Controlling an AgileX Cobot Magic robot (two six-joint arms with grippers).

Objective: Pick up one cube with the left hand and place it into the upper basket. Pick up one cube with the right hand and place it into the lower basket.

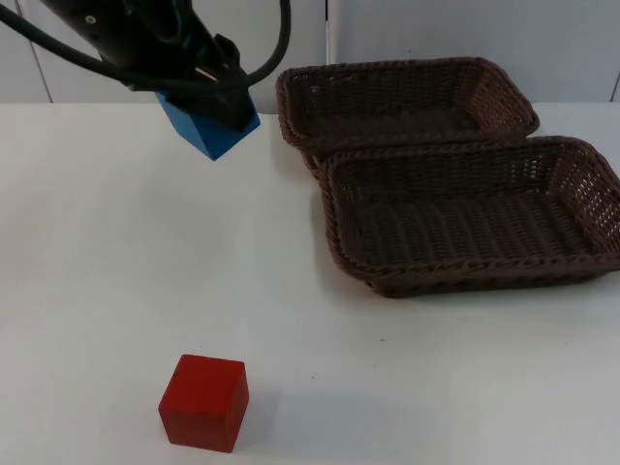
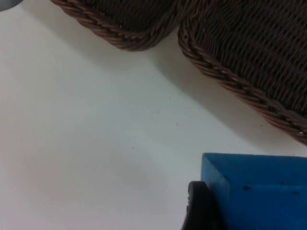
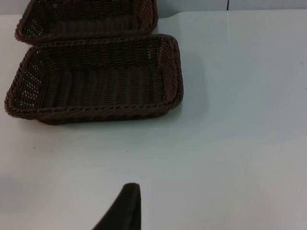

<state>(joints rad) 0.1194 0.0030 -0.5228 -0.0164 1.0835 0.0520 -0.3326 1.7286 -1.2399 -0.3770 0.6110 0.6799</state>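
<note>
I am reaching my black left arm (image 1: 126, 39) in from the upper left corner of the top view, high above the table. My left two-finger gripper (image 1: 215, 105) is pointing down and is holding a blue cube (image 1: 211, 124), lifted off the surface. One black fingertip (image 2: 199, 208) is pressing against its side. My right gripper's black fingertip (image 3: 122, 208) is waiting above the table.

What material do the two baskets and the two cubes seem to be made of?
Upper basket and lower basket: dark brown woven wicker or rattan, braided rims. Blue cube and red cube: matte painted, solid-looking, possibly wood or foam; uncertain.
</note>
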